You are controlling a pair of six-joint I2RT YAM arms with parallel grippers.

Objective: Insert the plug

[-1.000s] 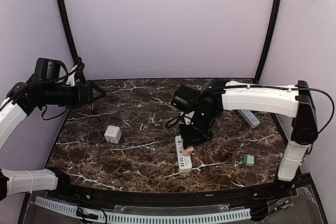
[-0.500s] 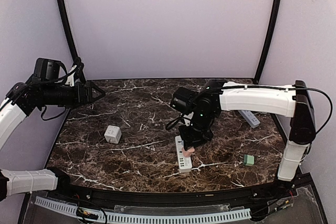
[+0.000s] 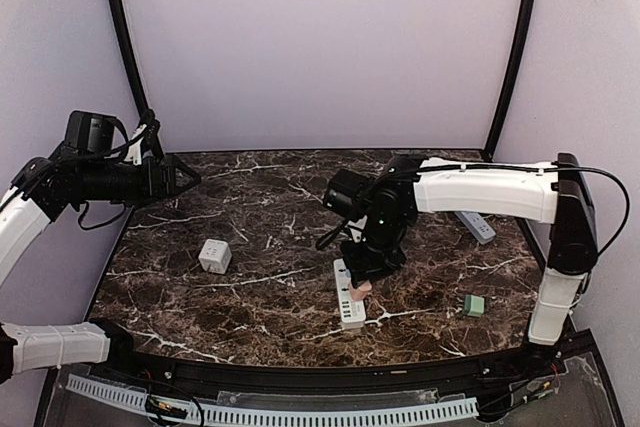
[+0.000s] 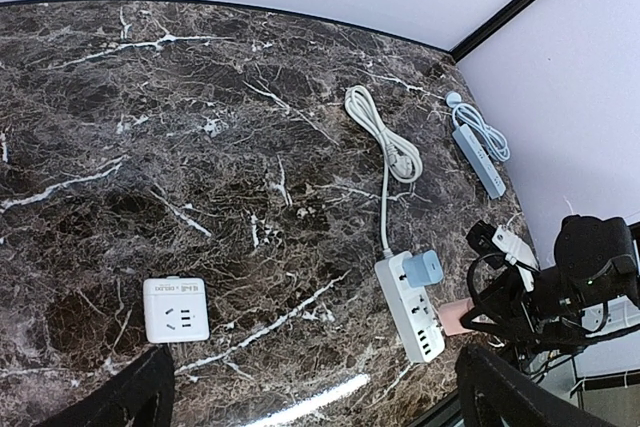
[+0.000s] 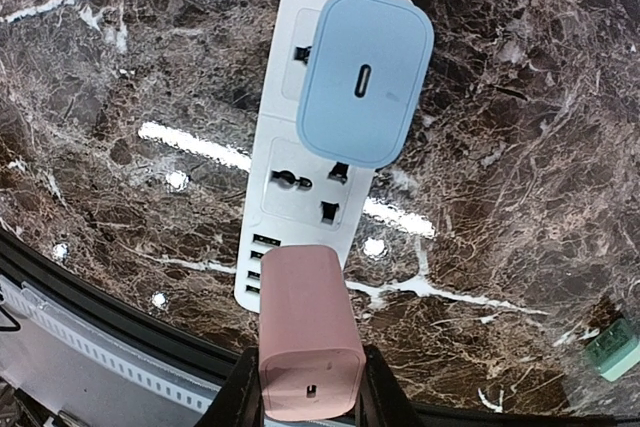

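Note:
My right gripper (image 5: 308, 389) is shut on a pink plug (image 5: 308, 342), one finger on each of its sides. The plug hangs just above the near end of a white power strip (image 5: 268, 179), over its USB ports; the strip's middle socket is free. A blue charger (image 5: 365, 77) sits in the strip's far socket. From above, the pink plug (image 3: 360, 289) is at the right side of the strip (image 3: 349, 307). My left gripper (image 3: 190, 177) hangs open high over the table's left side. Its view shows the strip (image 4: 410, 312) and pink plug (image 4: 452, 317).
A white cube socket (image 3: 215, 255) lies on the left of the marble table. A small green block (image 3: 474, 304) sits at the right front. A grey power strip (image 3: 475, 225) lies at the right back. The white strip's cable (image 4: 385, 147) coils toward the back. The table's front edge is just beyond the strip.
The right arm has edged slightly left with the pink plug still in its grip. The left arm has not moved.

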